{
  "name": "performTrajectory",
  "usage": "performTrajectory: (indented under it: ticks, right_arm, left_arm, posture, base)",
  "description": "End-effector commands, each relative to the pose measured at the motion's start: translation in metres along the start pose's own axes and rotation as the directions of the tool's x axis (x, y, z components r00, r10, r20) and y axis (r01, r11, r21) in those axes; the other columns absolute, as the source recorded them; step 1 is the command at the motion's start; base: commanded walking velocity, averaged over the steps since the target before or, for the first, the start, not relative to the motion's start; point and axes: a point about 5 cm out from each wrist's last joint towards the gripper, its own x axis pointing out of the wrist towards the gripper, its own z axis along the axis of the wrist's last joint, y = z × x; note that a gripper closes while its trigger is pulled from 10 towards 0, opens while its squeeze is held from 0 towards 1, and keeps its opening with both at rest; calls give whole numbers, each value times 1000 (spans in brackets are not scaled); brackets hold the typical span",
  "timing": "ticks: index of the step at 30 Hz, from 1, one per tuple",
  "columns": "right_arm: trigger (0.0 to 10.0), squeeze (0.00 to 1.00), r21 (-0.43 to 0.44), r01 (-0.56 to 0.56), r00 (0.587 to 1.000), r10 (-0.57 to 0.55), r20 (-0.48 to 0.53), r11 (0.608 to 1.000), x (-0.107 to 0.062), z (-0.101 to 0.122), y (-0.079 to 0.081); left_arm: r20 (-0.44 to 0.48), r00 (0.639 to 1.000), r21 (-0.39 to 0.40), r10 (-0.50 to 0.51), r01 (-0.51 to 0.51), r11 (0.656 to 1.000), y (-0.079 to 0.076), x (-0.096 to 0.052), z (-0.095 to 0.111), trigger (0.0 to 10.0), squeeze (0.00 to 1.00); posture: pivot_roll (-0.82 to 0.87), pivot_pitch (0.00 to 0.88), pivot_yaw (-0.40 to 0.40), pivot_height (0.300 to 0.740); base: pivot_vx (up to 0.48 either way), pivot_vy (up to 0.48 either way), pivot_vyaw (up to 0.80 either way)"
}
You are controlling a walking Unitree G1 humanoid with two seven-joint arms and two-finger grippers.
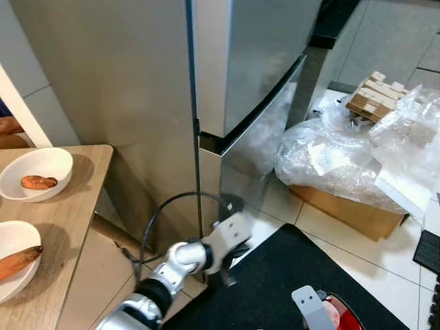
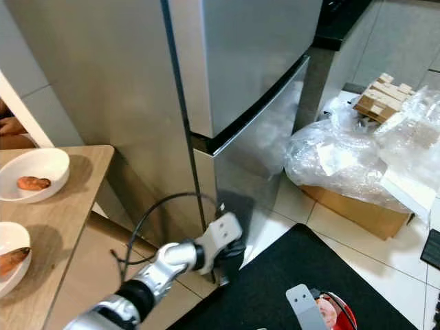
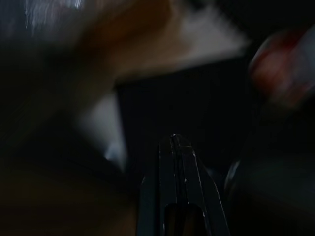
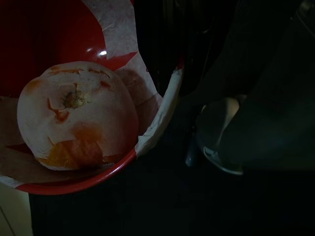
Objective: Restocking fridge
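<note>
— Well, we see the brushed-steel fridge [image 1: 247, 75] standing upright, long axis vertical, both doors closed, its front angled toward our right.
— Our left gripper [image 1: 227, 271] hangs low by the lower door's corner above the black mat [image 1: 275, 289]; its fingers [image 3: 174, 196] are pressed together.
— Right gripper [image 1: 311, 307]?
— We cannot tell its jaws. Its wrist camera shows a round, pale, orange-blotched fruit [image 4: 76, 115] in a glossy red bowl [image 4: 78, 184] lined with paper.

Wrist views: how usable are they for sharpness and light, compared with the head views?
Left wrist view: dark and heavily motion-blurred, only the shut left gripper reads. Right wrist view: dim but sharp on the pale fruit in the red bowl. Eye views: bright, sharp; soft reflections on the fridge.
</note>
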Motion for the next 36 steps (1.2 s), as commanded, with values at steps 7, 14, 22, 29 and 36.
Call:
performTrajectory:
  ticks: [7,14,22,29,36]
  right_arm:
    - [10000,0,-8,4,1000,-4,13,1000,0,3,-3]
    - [10000,0,-32,-6,1000,6,22,999,0,7,-4]
    - [10000,0,-74,-12,1000,13,18,997,0,9,-10]
    - [10000,0,-92,-11,1000,13,23,996,0,14,-14]
    - [10000,0,-80,-16,999,18,27,997,1,13,-9]
  left_arm:
    - [-142,937,-97,320,-335,937,42,-32,-29,10000,0]
    - [-51,879,-186,474,-475,860,59,-41,-17,10000,0]
    - [95,832,-344,546,-488,803,58,-40,1,10000,0]
    - [229,840,-399,492,-380,835,48,-33,20,10000,0]
    - [290,793,-417,536,-399,817,57,-33,36,10000,0]
  posture:
    - [-193,104,-4,700]
    - [-189,105,-45,700]
    - [-180,108,-83,700]
    - [-178,112,-89,700]
    - [-178,114,-66,700]
  base:
    - [0,0,0]
    - [0,0,0]
    - [0,0,0]
    - [0,0,0]
    - [0,0,0]
